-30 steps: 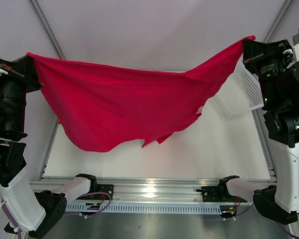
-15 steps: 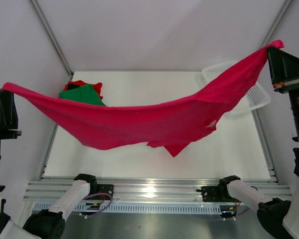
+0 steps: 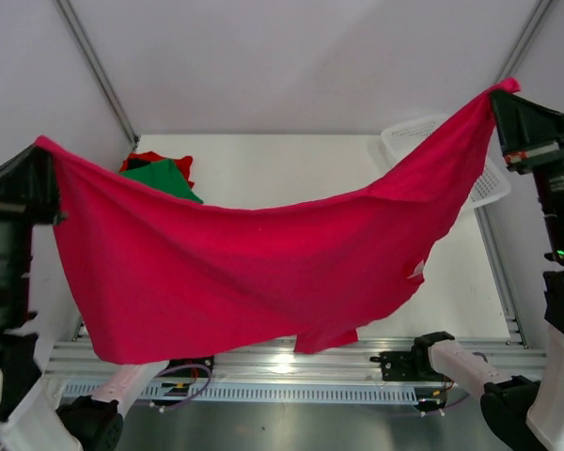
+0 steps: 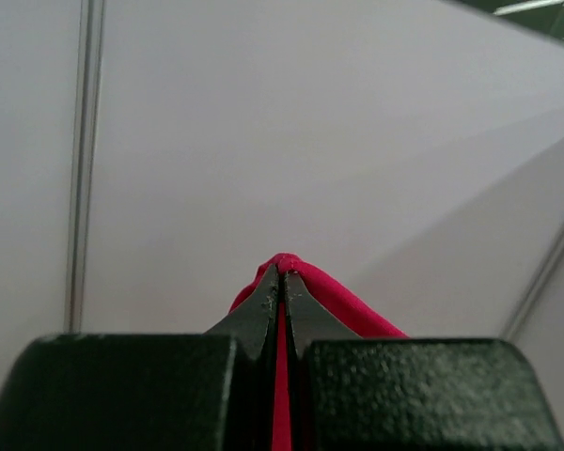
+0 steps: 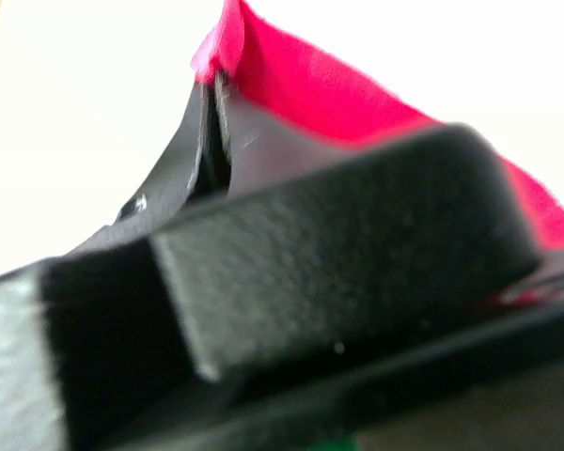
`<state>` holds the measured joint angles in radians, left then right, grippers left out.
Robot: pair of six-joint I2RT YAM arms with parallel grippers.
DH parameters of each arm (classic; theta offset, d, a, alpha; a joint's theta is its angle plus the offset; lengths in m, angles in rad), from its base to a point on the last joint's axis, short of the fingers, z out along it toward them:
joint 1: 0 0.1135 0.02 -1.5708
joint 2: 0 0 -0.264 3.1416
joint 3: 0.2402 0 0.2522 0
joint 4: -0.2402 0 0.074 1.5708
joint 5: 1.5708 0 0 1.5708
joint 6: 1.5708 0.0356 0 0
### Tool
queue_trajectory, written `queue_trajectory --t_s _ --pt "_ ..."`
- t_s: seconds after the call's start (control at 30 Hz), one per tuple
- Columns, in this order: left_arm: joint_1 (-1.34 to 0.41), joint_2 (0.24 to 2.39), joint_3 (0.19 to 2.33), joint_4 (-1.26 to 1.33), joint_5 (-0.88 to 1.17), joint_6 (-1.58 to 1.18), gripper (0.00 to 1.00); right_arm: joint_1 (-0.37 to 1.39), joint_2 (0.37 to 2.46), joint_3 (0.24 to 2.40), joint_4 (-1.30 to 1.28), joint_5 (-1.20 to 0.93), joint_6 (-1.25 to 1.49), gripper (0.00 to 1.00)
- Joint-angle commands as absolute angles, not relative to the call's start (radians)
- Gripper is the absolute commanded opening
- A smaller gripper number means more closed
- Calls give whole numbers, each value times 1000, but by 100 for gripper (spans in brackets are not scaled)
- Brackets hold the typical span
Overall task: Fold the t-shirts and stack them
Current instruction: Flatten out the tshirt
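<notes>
White basket (image 3: 490,185) upper right and green t-shirt (image 3: 163,178) upper left sit partly hidden behind the crimson t-shirt (image 3: 244,272), which sags between left claw (image 3: 43,148) and right claw (image 3: 501,91), both pinching its corners.

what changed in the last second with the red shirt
The left pincer and right pincer spread a bit wider. The red shirt sagged lower in the top view, uncovering the green shirt. Unchanged: both pincers shut on the red shirt's edge, and the basket in place.
</notes>
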<state>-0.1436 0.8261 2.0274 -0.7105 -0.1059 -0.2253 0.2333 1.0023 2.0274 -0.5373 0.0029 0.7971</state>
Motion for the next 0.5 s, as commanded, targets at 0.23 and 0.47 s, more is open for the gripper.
queue_trajectory --t_s 0.23,0.47 --pt "-143 1196 1478 -505 -215 -242 1 227 1252 1594 -401 -34 796 0" --pt "-141 1357 1473 -474 -241 -258 1 242 1350 1437 -290 -41 746 0"
